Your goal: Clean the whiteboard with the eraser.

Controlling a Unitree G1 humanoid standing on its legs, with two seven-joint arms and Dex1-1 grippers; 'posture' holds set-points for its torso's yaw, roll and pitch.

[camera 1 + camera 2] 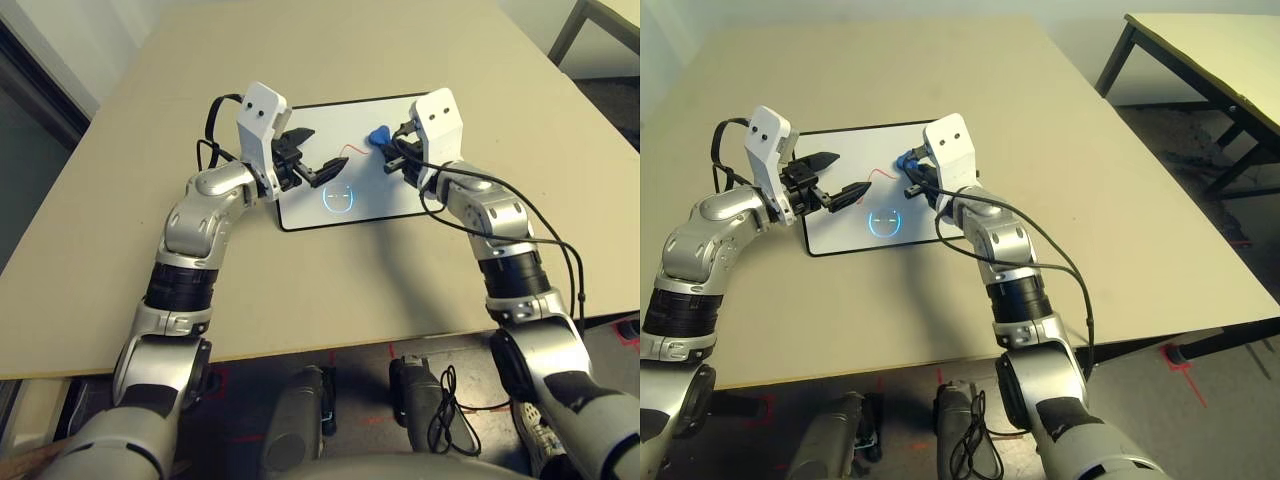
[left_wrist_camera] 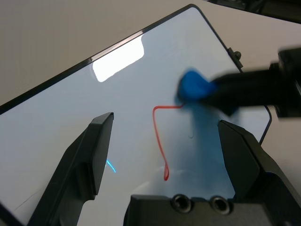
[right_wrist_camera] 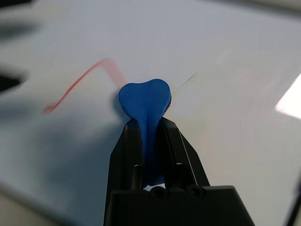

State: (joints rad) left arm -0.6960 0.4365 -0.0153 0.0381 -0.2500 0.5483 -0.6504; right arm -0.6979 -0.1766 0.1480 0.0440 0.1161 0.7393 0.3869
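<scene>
The whiteboard [image 1: 390, 195] lies flat in the middle of the table, white with a thin black frame. A red line [image 2: 159, 136] and a blue face-like reflection show on its surface. My right gripper [image 3: 149, 123] is shut on the blue eraser [image 3: 143, 99], which is held above the board at the end of the red line. The eraser [image 1: 378, 136] sits near the board's far right part. My left gripper [image 1: 312, 152] hovers open over the board's left half, its fingers [image 2: 91, 155] spread on either side of the red line.
The tan table [image 1: 330, 50] reaches well beyond the board on all sides. A second table [image 1: 1210, 50] stands at the far right. Cables [image 1: 450, 405] hang below the table's near edge.
</scene>
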